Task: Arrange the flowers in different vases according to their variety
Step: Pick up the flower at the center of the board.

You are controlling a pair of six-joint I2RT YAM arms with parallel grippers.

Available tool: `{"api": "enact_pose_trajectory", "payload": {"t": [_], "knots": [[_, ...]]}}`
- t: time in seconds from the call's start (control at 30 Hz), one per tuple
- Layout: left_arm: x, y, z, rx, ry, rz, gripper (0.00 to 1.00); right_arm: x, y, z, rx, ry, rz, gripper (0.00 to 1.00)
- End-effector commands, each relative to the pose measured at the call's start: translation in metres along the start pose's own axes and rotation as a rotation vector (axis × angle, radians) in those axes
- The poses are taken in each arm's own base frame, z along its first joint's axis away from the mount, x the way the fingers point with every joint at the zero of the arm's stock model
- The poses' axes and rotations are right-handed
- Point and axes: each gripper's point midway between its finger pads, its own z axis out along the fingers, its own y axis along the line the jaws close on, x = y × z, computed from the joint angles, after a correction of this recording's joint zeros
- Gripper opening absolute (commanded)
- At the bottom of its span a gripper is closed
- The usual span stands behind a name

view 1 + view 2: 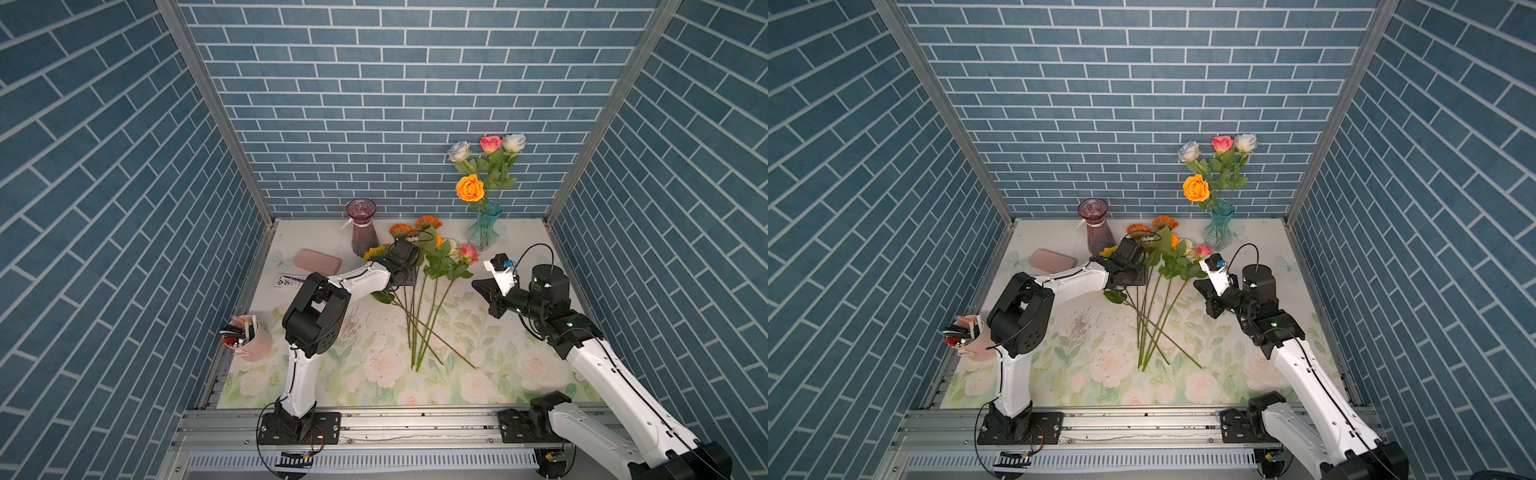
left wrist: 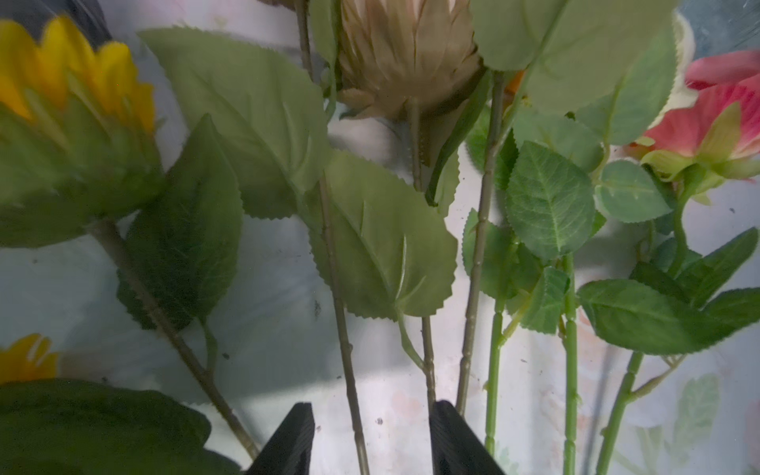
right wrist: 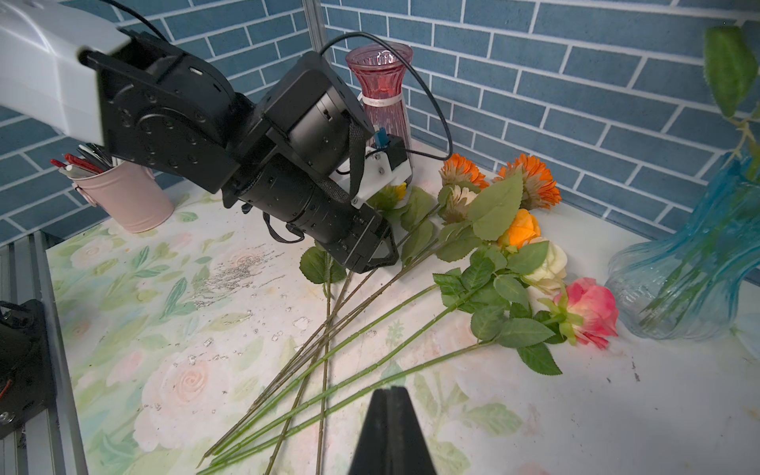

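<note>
Left end effector (image 2: 370,415): spread, low over the desk (image 1: 519,374), with one brownish stem (image 2: 348,370) running between the jaws and touching neither. A second stem with a leaf lies just beside one finger (image 2: 446,423).

Purple vase (image 1: 364,237): upright near the back wall, empty, just behind the left arm.

Loose flowers (image 1: 428,299): heaped at mid-desk, heads toward the wall, stems crossing near their cut ends. Sunflower-like heads in yellow, orange and cream lie on the left of the heap. A pink rose (image 1: 468,252), a cream rose and an orange rose lie on the right.

Blue vase (image 1: 484,230): upright at the back right, holding four roses (image 1: 486,166).

Right end effector (image 3: 388,395): pressed together, holding nothing, to the right of the heap.

Assessment: the step in hand appears to be picking a sunflower-type stem for the purple vase. Recommended:
- Close on the centred stem only, keeping the neighbouring stem outside the jaws.
- Lift straight up so the crossed stems and overlapping leaves are not dragged.
- Watch for leaves snagging.
</note>
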Motion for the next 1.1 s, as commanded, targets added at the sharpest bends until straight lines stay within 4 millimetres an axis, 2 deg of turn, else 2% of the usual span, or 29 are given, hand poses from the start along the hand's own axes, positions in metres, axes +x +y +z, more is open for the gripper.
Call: {"api": "enact_pose_trajectory", "payload": {"t": [0.0,0.17,0.4,0.6,0.63,0.7,0.77,0.93,1.07], "knots": [[-0.003,-0.001,0.004,-0.007,-0.005,-0.003,0.5,0.003,0.002,0.004,-0.009,0.006,0.004,0.0],[-0.005,0.002,0.007,-0.019,-0.014,-0.006,0.47,0.007,0.001,0.006,-0.011,0.017,0.005,0.0],[0.0,0.007,0.018,-0.034,0.008,-0.007,0.38,0.01,0.001,0.007,-0.008,0.023,0.005,0.0],[0.005,0.01,0.023,-0.045,0.019,-0.006,0.37,0.01,0.0,0.007,-0.003,0.024,0.003,0.0],[0.004,0.01,0.023,-0.046,0.019,-0.006,0.34,0.01,-0.001,0.007,-0.001,0.024,0.003,0.0],[0.004,0.011,0.023,-0.05,0.016,-0.007,0.17,0.01,0.0,0.007,-0.002,0.024,0.002,0.0],[0.001,0.011,0.021,-0.05,0.011,-0.005,0.0,0.01,0.0,0.007,-0.001,0.026,0.003,0.0],[-0.014,0.005,0.004,-0.036,-0.037,-0.001,0.0,0.014,0.0,0.008,-0.005,0.032,0.006,0.0],[-0.035,-0.002,-0.024,-0.036,-0.104,0.02,0.0,0.017,0.001,0.01,-0.014,0.036,0.012,0.0]]}}
